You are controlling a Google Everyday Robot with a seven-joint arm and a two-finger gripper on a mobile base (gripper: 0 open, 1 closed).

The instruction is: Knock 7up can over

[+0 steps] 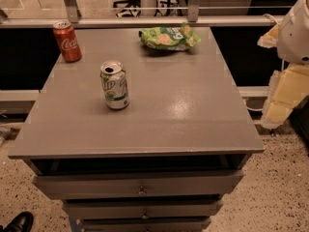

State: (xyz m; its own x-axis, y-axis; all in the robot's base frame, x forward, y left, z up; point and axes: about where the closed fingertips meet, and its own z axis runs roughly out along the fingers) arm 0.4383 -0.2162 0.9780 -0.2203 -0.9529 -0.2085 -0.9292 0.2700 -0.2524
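Note:
The 7up can [115, 85] stands upright on the grey table top [183, 110], left of the middle. It is white and green with a silver top and an open tab hole. My gripper [284, 95] is at the right edge of the view, beyond the table's right side and well away from the can. It hangs below the white arm [297, 30] and touches nothing.
A red Coca-Cola can [67, 41] stands upright at the back left corner. A green snack bag [169, 36] lies at the back middle. Drawers [140, 185] sit below the table top. A railing runs behind the table. A black shoe [19, 222] shows at the bottom left.

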